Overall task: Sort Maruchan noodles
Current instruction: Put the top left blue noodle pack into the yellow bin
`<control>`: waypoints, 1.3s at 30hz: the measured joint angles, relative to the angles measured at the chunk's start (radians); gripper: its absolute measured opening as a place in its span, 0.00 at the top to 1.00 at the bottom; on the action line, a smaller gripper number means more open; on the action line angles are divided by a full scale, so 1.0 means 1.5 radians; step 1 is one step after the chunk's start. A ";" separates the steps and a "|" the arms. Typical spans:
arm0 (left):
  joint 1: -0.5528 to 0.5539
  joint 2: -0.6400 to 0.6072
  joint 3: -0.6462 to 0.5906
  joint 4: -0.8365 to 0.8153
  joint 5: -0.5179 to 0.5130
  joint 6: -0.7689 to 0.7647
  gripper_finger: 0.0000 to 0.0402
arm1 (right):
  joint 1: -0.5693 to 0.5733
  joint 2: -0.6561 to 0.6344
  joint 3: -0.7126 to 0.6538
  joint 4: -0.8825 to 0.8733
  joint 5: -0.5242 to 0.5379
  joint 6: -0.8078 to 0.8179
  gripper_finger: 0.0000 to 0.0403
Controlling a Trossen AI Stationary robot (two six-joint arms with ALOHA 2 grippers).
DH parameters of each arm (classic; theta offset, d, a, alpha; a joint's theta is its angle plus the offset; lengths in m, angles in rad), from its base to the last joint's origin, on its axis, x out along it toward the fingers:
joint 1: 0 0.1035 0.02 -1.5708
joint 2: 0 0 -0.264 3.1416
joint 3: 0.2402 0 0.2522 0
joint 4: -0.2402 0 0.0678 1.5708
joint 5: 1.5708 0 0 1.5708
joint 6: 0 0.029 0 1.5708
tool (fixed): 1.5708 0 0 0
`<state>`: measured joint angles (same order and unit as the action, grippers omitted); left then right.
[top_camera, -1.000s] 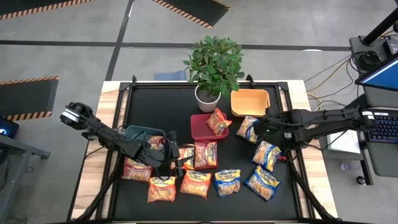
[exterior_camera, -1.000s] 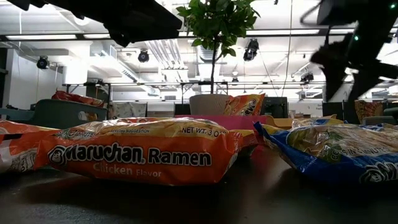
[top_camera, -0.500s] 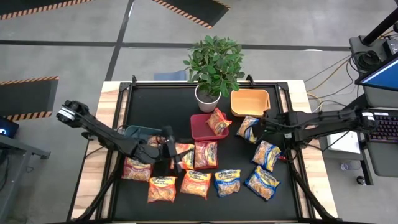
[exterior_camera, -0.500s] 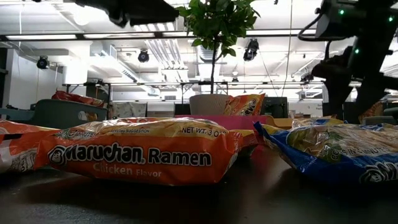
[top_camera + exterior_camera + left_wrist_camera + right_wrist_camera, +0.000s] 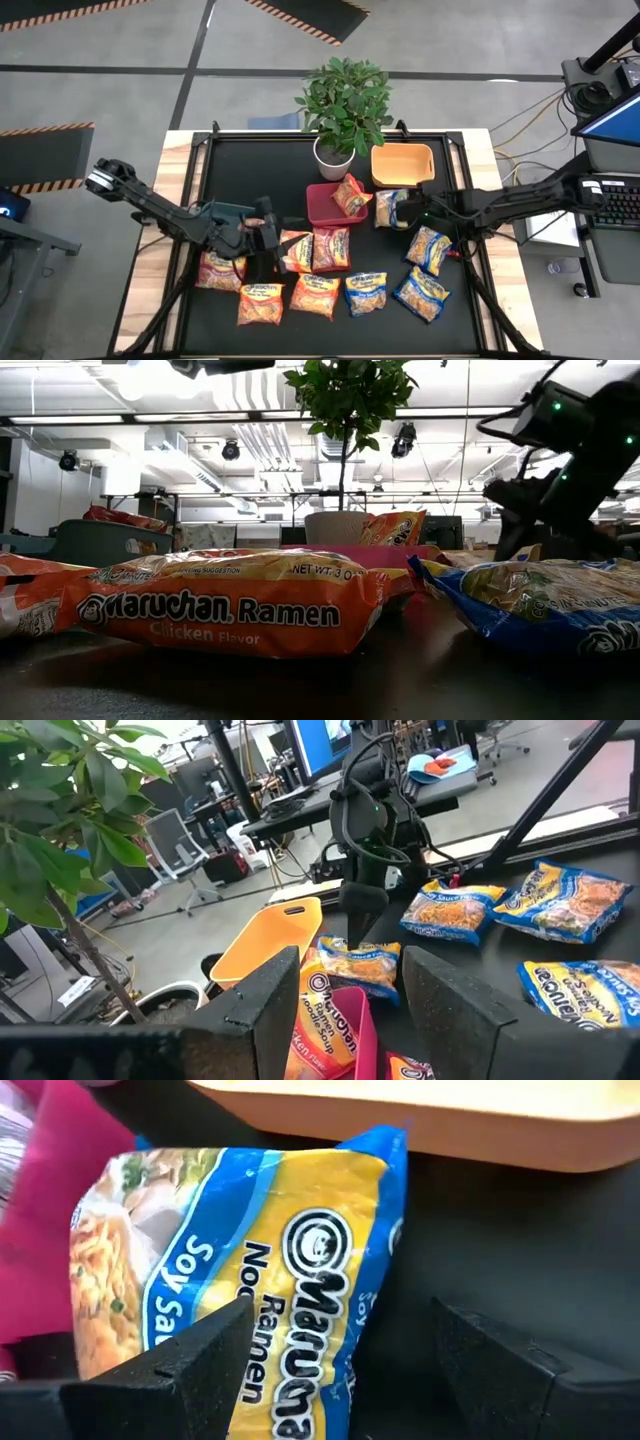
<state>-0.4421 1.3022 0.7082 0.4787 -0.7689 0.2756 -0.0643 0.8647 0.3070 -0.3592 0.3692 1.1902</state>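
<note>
Maruchan noodles: about a dozen packets, most loose on the black table, in two rough rows along its front half
Sorted so far: one orange packet leans in the red bin at the table's middle; the orange bin toward the back right looks empty
Grey-blue bin: near the left edge; contents hidden by the arm
Left to do: judged barely begun, with orange and blue packets unsorted at the front
Right gripper: fingers apart, straddling a blue-and-yellow soy sauce packet lying between the red bin and the orange bin; not yet clamped
Left gripper: fingers apart, nothing between them, above the orange packets in front of the grey-blue bin
Potted plant: at the back edge, centre
Change from earlier frame: right gripper has moved leftward and lower onto the soy sauce packet, opening slightly; left arm has risen out of the low view and drawn back a little; that packet has turned and shifted slightly left, other packets unmoved
</note>
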 joint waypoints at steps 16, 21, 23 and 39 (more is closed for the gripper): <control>0.004 0.003 0.000 0.000 0.000 -0.004 0.59 | 0.000 0.001 -0.131 0.333 -0.003 -0.106 0.42; 0.004 0.003 0.000 0.006 0.001 -0.010 0.59 | 0.000 0.002 -0.138 0.349 -0.002 -0.128 0.45; 0.004 0.003 0.000 0.010 0.001 -0.010 0.59 | 0.000 0.002 -0.138 0.352 -0.002 -0.133 0.45; 0.004 0.003 0.000 0.011 0.001 -0.033 0.59 | 0.000 0.000 -0.138 0.368 -0.004 -0.165 0.79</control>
<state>-0.4366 1.3071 0.7082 0.4953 -0.7681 0.2268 -0.0638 0.8646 0.1001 0.1925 0.3638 0.9434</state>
